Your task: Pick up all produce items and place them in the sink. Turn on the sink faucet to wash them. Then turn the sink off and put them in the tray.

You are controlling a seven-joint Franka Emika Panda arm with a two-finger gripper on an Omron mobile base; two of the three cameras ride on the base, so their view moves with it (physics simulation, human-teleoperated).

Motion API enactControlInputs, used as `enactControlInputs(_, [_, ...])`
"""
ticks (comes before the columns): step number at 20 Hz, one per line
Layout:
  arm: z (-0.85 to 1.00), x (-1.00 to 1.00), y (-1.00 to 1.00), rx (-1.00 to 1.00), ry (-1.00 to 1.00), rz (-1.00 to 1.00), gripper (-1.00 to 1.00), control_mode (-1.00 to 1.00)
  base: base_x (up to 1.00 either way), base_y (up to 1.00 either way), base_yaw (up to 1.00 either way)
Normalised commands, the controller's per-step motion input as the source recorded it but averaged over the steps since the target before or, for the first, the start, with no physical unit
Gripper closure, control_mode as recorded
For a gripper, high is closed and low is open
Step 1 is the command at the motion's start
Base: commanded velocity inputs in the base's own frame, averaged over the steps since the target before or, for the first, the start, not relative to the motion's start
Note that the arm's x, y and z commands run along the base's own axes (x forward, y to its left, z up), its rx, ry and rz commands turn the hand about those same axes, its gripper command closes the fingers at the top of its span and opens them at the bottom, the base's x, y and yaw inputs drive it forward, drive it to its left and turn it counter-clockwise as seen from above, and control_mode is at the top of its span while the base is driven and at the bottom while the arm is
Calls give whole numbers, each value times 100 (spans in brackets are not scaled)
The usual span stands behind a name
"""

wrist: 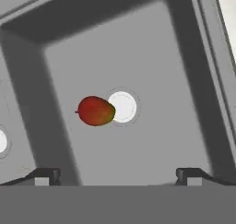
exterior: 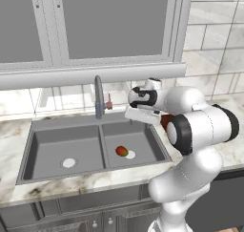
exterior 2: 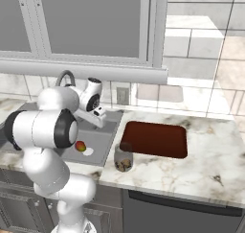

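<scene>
The robot arm (exterior: 200, 126) has a glossy white body of rounded segments, black rings at joints, and small dark fingertips (wrist: 46, 176).

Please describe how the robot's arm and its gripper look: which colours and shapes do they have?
The arm is glossy white, built of thick rounded segments with wide black bands at the joints. The hand is a white block with dark trim. The gripper has two small dark finger tips with pale pads. No cables or markings are visible.

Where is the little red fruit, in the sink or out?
In. The fruit lies on the floor of the sink's right basin, beside the drain.
</scene>
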Motion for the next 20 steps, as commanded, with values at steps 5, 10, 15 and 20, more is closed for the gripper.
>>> enactControlInputs(5, [-70,0,0,-8,-27,63,-100,-100,0,0,0])
enactControlInputs(10, [-62,2,6,0,-15,47,-100,-100,0,0,0])
enactControlInputs(15, [-58,5,30,0,-4,36,-100,-100,0,0,0])
enactControlInputs(20, [-43,29,39,-3,1,20,-100,-100,0,0,0])
